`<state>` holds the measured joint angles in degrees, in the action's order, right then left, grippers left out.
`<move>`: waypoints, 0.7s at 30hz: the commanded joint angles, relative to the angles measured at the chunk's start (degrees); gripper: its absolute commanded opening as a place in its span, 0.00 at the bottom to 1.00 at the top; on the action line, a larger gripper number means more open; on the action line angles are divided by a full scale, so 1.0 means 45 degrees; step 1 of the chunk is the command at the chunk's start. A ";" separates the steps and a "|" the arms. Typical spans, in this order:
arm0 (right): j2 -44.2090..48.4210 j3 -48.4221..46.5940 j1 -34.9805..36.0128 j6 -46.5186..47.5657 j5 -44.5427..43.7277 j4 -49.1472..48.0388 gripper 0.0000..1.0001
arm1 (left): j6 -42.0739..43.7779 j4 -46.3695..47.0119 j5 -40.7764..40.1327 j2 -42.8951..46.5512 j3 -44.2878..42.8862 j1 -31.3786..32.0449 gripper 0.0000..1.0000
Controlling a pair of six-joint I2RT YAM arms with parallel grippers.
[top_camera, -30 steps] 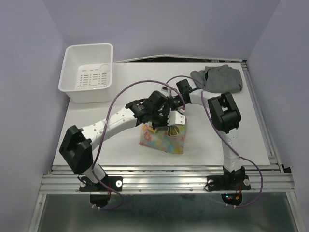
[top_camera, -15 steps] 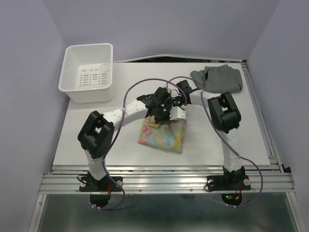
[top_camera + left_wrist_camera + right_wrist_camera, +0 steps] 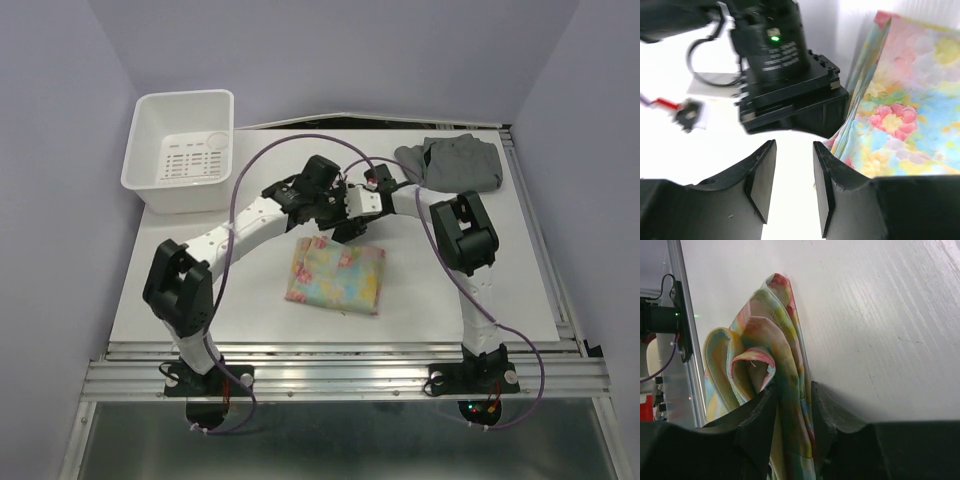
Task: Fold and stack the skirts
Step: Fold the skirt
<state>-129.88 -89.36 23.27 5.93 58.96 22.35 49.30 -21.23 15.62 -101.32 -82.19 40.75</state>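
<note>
The floral skirt [image 3: 335, 278] lies folded into a rough square at the table's middle. In the right wrist view its far edge [image 3: 765, 340] bunches up between my right gripper's [image 3: 792, 390] fingers, which are partly open. My left gripper [image 3: 794, 150] is open just left of the skirt's edge [image 3: 910, 100], with only white table between its fingers. In the top view both grippers, left [image 3: 330, 222] and right [image 3: 352, 232], meet at the skirt's far edge. The grey skirt [image 3: 455, 162] lies crumpled at the back right.
A white plastic bin [image 3: 185, 150] stands at the back left corner. The right gripper's black body [image 3: 785, 75] sits close ahead of my left fingers. A metal rail [image 3: 540, 240] runs along the table's right edge.
My left gripper has opened and let go of the floral skirt. The left gripper moved toward the back, and the skirt now lies flatter and spread out.
</note>
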 commanded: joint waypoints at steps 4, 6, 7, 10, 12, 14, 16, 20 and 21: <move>-0.0297 -0.1331 -0.0052 -0.0243 -0.1441 0.0268 0.52 | -0.3137 -0.0146 0.0862 0.3507 0.1113 0.0026 0.47; -0.0161 -0.2167 -0.0229 -0.0691 -0.1558 0.0268 0.53 | -0.4830 0.0592 0.1293 0.4016 0.2397 0.0026 0.46; -0.0063 -0.2444 -0.0403 -0.0848 -0.1636 0.0268 0.55 | -0.5422 0.0965 0.1315 0.4193 0.2831 0.0026 0.46; 0.0559 -0.3438 -0.0717 -0.1279 -0.1968 0.0248 0.60 | -0.7668 0.2702 0.1392 0.4797 0.4258 -0.0013 0.46; 0.1009 -0.3695 -0.1087 -0.2020 -0.2339 0.0248 0.63 | -0.9076 0.3778 0.1471 0.4975 0.4865 -0.0149 0.45; 0.1556 -0.3522 -0.1224 -0.2352 -0.2360 0.0288 0.63 | -0.9916 0.4364 0.1413 0.4937 0.5119 -0.0286 0.45; 0.2707 -0.2822 -0.1225 -0.2782 -0.2243 0.0307 0.62 | -1.1069 0.5106 0.1587 0.4645 0.5393 -0.0578 0.45; 0.4816 0.1190 -0.1225 -0.4479 -0.1093 -0.0703 0.59 | -1.2476 0.5733 0.2602 0.3572 0.5511 -0.1145 0.43; 0.5555 0.1960 -0.1090 -0.5005 -0.0665 -0.1018 0.59 | -1.2691 0.5947 0.2739 0.3299 0.5511 -0.1243 0.43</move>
<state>-115.55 -93.67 16.64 -7.75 50.09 21.82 1.17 -1.78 23.77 -83.68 -57.65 36.84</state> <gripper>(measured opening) 0.597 0.432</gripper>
